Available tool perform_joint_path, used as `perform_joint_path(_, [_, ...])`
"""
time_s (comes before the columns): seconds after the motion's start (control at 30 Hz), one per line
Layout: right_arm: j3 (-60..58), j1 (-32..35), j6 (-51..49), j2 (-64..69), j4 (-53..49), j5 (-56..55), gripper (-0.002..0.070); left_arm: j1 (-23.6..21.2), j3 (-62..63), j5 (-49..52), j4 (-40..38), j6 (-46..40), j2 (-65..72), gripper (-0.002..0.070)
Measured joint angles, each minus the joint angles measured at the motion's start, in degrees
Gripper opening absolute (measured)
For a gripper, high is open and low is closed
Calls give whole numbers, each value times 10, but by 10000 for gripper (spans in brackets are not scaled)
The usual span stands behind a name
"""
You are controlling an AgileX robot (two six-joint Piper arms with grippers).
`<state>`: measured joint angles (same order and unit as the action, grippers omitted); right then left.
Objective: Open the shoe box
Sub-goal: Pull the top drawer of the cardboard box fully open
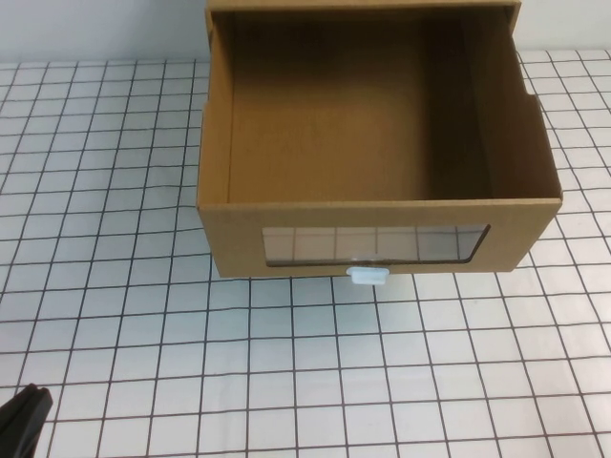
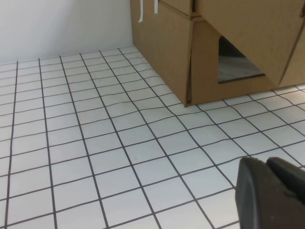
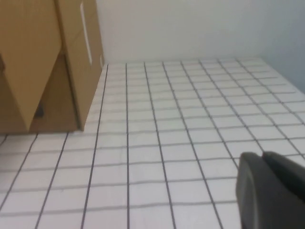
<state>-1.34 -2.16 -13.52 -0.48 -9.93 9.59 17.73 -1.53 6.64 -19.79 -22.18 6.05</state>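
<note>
Off the shoe box's front-left corner, well apart from it, the left gripper (image 2: 267,167) sits low over the gridded table (image 1: 115,315), fingers pressed together and holding nothing. The shoe box (image 1: 382,172) has its drawer slid out along its short axis toward the robot (the job looks done), with the white pull tab (image 1: 368,276) centred on the front. Off the box's right side, the right gripper (image 3: 263,160) is closed too and empty; neither arm looks clearly nearer the tab.

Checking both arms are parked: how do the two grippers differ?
The left gripper shows in the high view's near-left corner; the right gripper is outside it. The left faces the windowed front of the shoe box; the right, its side. Both are shut, empty, off the box.
</note>
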Motion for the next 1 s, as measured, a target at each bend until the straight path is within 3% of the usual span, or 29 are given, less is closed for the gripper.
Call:
perform_joint_path(0.07, [0,0,95,0,89,27,-13,0,0,0,0,0,0,-4])
perform_joint_path(0.2, [0,0,157,0,127,61,-13,0,0,0,0,0,0,-4])
perform_joint_path(1.0, [0,0,172,0,159,108,-13,0,0,0,0,0,0,-4])
